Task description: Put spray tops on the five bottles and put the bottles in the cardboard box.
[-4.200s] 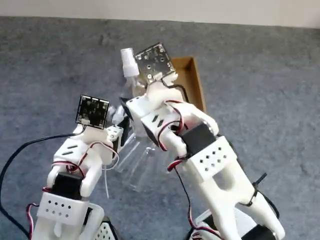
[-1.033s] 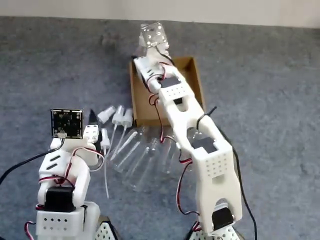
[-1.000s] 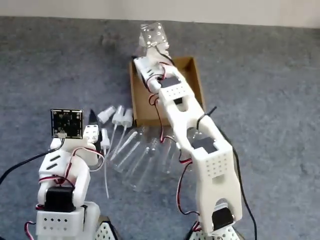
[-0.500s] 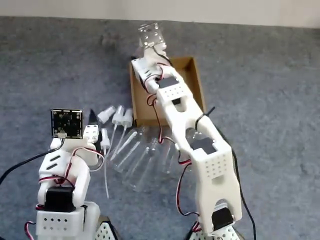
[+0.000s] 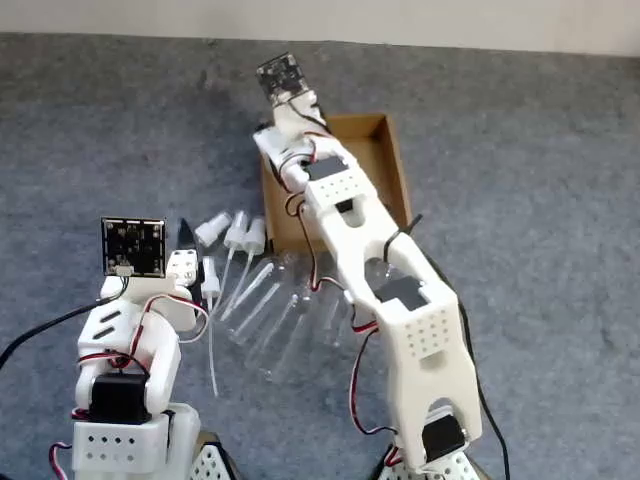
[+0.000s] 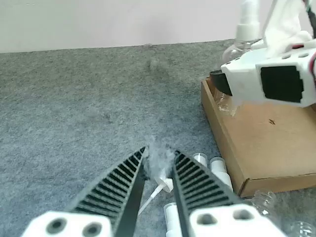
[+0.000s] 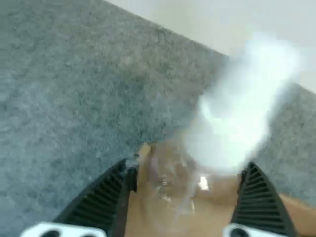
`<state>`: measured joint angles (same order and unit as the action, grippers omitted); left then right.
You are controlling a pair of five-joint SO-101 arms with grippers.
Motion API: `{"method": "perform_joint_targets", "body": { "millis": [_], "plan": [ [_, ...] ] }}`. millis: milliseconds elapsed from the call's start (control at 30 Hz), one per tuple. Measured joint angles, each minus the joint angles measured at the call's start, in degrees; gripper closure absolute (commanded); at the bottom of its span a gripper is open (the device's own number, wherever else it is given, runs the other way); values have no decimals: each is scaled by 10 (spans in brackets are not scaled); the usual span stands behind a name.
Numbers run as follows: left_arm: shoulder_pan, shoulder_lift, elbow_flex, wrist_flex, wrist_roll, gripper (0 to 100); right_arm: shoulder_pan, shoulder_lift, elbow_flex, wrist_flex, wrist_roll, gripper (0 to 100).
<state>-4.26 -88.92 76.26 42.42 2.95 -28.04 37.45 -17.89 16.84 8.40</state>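
Now; right end effector (image 7: 187, 171) pinching bottle (image 7: 173, 182) over cardboard box (image 5: 378, 150); left end effector (image 6: 160, 154) shut.

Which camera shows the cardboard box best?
The high view: it looks down into the cardboard box, though the right arm crosses it. The left wrist view shows two walls and much of the inside; the right wrist view, a brown patch behind the bottle.

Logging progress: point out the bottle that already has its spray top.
The bottle in the right gripper, over the cardboard box: white sprayer fitted. The other bottles lie topless.

Grey felt tbl (image 5: 540, 150), pale wall (image 5: 420, 18) behind
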Motion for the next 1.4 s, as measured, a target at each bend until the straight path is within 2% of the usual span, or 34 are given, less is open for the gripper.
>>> {"method": "perform_joint_targets", "body": {
  "millis": [333,600,767,967,1200,1400],
  "plan": [
    [0,0,0,0,0,990,1,0,0,2,0,748],
    [0,0,0,0,0,990,1,-11,-52,84,0,748],
    [0,0,0,0,0,990,1,-73,-85,149,0,749],
    [0,0,0,0,0,990,10,-184,-95,300,0,757],
    [0,0,3,0,0,990,11,-309,-95,530,0,874],
    [0,0,3,0,0,990,12,-412,-96,680,1,875]
  ]
}}
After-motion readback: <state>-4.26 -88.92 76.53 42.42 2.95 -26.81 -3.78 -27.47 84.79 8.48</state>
